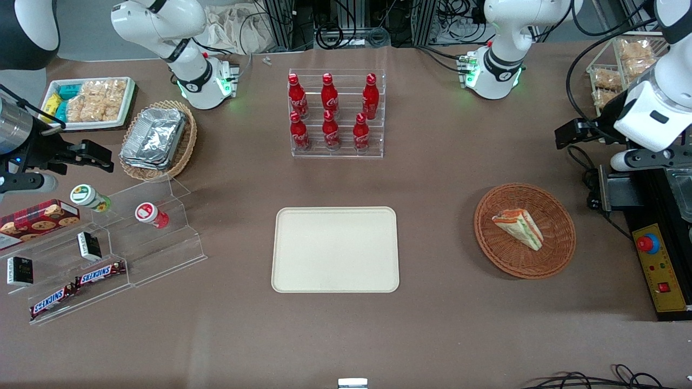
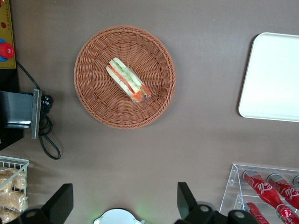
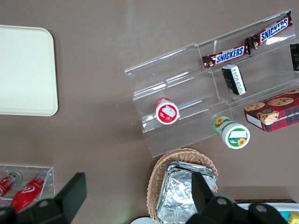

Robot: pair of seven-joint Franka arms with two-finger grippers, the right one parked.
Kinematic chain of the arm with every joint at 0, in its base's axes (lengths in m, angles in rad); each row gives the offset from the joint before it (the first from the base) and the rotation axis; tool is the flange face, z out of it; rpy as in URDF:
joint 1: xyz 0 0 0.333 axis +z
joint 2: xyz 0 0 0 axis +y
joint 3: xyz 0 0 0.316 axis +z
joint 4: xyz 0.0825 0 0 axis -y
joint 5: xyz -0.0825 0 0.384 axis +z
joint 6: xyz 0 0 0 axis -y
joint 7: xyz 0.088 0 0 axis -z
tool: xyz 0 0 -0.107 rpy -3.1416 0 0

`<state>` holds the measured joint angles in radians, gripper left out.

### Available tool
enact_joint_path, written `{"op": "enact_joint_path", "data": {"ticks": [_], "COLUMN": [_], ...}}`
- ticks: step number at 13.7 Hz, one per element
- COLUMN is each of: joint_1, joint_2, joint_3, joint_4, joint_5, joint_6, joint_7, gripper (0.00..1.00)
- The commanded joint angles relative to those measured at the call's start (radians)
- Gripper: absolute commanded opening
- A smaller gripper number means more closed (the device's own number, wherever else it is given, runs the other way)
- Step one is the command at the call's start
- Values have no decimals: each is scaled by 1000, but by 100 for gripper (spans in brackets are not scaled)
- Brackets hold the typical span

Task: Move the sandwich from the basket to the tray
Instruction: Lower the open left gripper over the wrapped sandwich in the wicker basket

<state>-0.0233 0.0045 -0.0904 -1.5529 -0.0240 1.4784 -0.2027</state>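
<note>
Brown tabletop carries everything, with cable clutter and arm bases along its edge farthest from the front camera. At the working arm's end the left arm's gripper hangs high above bare tabletop, empty, its jaws standing wide apart; in the front view it shows only as a dark block off the basket's rim, farther from the front camera than the basket.

From the jaws the sandwich lies well apart, out ahead of the wrist camera and a good way below. It rests near the middle of the basket, a wedge whose long axis runs diagonally across the weave, with its striped filling edge facing up. Judging from the wrist view, that axis sits askew to the line across the jaws, so the coming move probably calls for travel over the basket, a wrist turn to close across the wedge's narrow width, then a descent.

Outward again, the tray lies bare, toward the table's middle, well apart from the basket.

Counts: one sandwich, one basket, one tray. Six red bottles stand in a clear rack, farther from the front camera than the tray.
</note>
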Motion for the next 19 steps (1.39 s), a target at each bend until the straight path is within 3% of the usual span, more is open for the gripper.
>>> {"op": "enact_joint_path", "data": {"ticks": [1,6,14,19], "joint_1": [-9,-6,32,31], "joint_2": [23,23,43,190], "joint_3": [12,15,23,21], "joint_4": [39,-38,-372,-438], "joint_5": [2,-10,1,2], "joint_6": [-21,23,443,658], "joint_7": [12,-63,-193,-411], "gripper": [100,100,100,100]}}
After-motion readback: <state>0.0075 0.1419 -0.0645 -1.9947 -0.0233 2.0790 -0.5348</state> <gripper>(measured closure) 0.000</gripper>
